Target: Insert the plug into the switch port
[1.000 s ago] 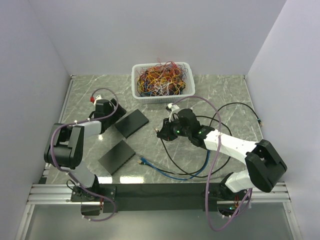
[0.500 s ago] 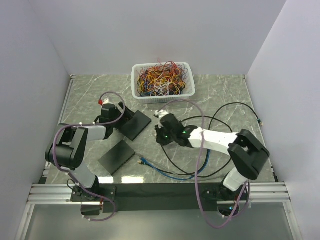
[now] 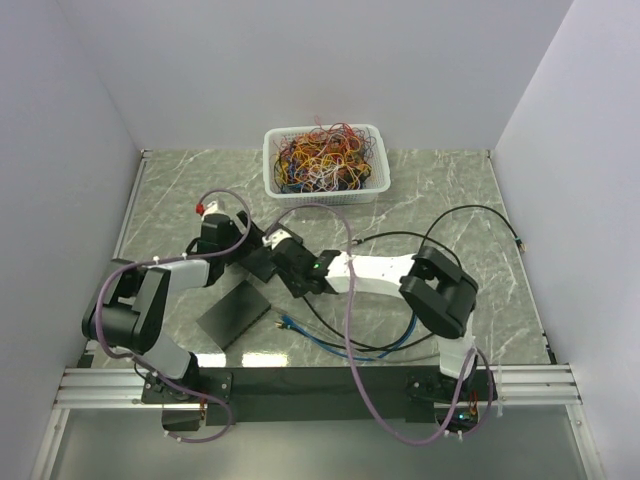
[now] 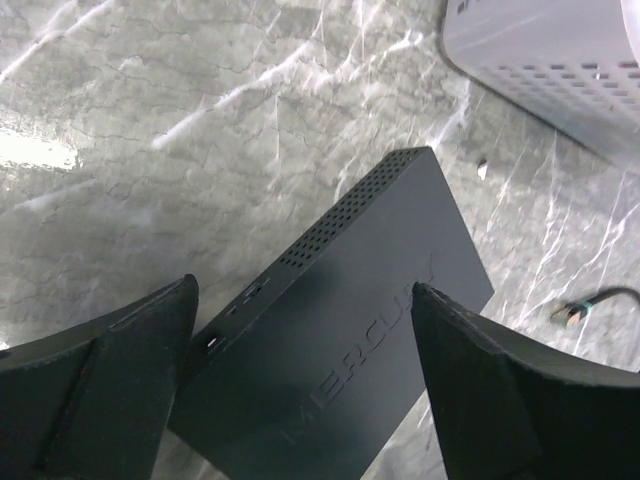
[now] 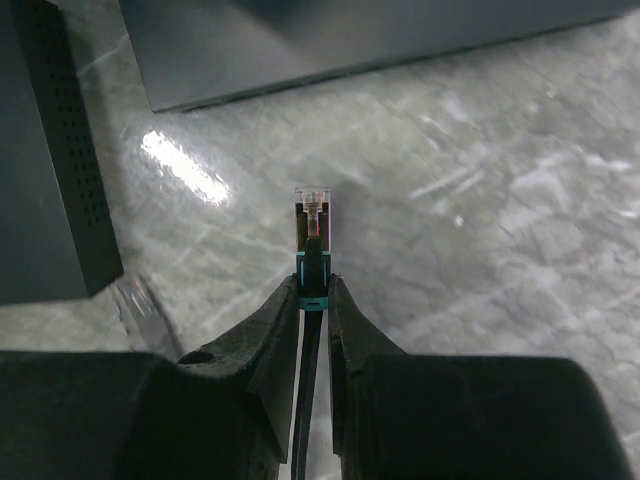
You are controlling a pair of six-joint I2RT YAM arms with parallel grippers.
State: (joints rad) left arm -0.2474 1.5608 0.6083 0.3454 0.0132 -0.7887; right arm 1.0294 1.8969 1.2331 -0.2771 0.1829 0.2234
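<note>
A clear plug (image 5: 313, 225) with a teal boot sticks out of my right gripper (image 5: 313, 290), which is shut on it just above the marble. A black switch (image 4: 350, 340) marked MERCURY lies between the fingers (image 4: 120, 380) of my left gripper (image 4: 305, 290), which is open and straddles it without touching it. From above, the right gripper (image 3: 290, 262) has reached across to the right side of that switch (image 3: 258, 262), and the left gripper (image 3: 245, 245) is at its left. The ports do not show clearly.
A second black switch (image 3: 233, 313) lies nearer the front. A white basket (image 3: 325, 162) of tangled wires stands at the back. Blue cable (image 3: 345, 347) and black cable (image 3: 470, 212) loop across the right of the table. A loose cable end (image 4: 568, 313) lies near the first switch.
My right arm has swept left across the table with the plug, up to the switch. My left gripper has shifted right, over the switch, and stays open.
</note>
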